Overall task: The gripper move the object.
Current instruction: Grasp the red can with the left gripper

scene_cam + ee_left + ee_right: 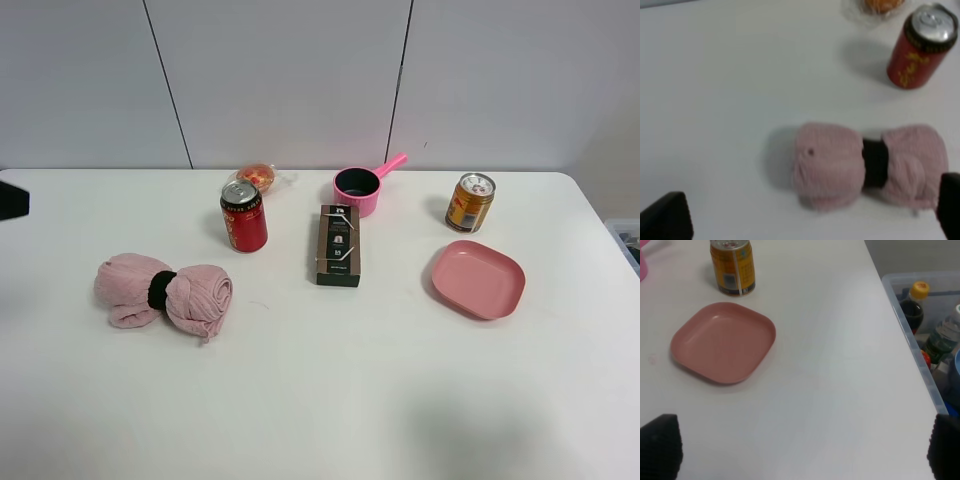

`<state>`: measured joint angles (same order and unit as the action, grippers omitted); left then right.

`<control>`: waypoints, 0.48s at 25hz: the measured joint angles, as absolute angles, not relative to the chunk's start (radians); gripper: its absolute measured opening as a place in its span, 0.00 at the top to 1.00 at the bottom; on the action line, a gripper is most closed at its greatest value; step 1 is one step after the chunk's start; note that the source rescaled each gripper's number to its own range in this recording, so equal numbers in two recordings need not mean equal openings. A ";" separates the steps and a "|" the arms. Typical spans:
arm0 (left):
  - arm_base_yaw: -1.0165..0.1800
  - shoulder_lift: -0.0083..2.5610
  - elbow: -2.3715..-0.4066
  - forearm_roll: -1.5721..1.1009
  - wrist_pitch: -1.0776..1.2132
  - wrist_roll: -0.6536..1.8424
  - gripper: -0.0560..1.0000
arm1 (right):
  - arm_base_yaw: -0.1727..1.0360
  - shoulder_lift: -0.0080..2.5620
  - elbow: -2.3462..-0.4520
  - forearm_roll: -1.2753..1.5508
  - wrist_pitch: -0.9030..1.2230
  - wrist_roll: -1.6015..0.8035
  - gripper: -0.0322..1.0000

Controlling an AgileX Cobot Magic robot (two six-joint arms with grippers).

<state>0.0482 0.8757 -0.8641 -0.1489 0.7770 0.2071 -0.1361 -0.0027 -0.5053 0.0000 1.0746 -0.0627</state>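
Observation:
The red can point(244, 216) with a black band and silver top stands upright at the back left of the white table point(320, 400). It also shows in the left wrist view point(920, 47), apart from my gripper. My left gripper point(807, 212) is open and empty, its black fingertips point(667, 217) spread wide, hovering on the near side of a pink rolled towel point(832, 165). My right gripper point(802, 447) is open and empty, fingertips point(660, 445) wide apart over bare table near a pink plate point(722, 342). Neither gripper's jaws show in the exterior view.
A gold-orange can point(470, 203), pink plate point(478, 279), dark box point(338, 245), pink saucepan point(360, 188), wrapped snack point(258, 177) and pink towel point(163, 290) lie on the table. A black arm part point(12, 200) is at the left edge. A bin of bottles point(932, 335) stands beyond the right table edge.

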 joint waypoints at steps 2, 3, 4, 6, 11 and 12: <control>0.038 0.981 -0.945 -0.150 0.767 0.203 0.00 | -0.136 -0.003 -0.505 0.000 1.075 -0.063 0.00; 0.028 1.037 -0.988 -0.150 0.762 0.197 0.00 | -0.136 -0.003 -0.505 0.000 1.075 -0.063 0.00; 0.010 1.091 -1.029 -0.150 0.760 0.191 0.00 | -0.136 -0.003 -0.505 0.000 1.075 -0.063 0.00; -0.030 1.186 -1.102 -0.150 0.749 0.177 0.00 | -0.136 -0.003 -0.505 0.000 1.075 -0.063 0.00; -0.148 1.400 -1.254 -0.151 0.708 0.164 0.00 | -0.136 -0.003 -0.505 0.000 1.075 -0.063 0.00; -0.169 1.433 -1.277 -0.151 0.701 0.164 0.00 | -0.136 -0.003 -0.505 0.000 1.075 -0.063 0.00</control>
<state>-0.1695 1.4330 -1.2773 -0.1508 0.7013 0.1643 -0.1361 -0.0027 -0.5053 0.0000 1.0746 -0.0627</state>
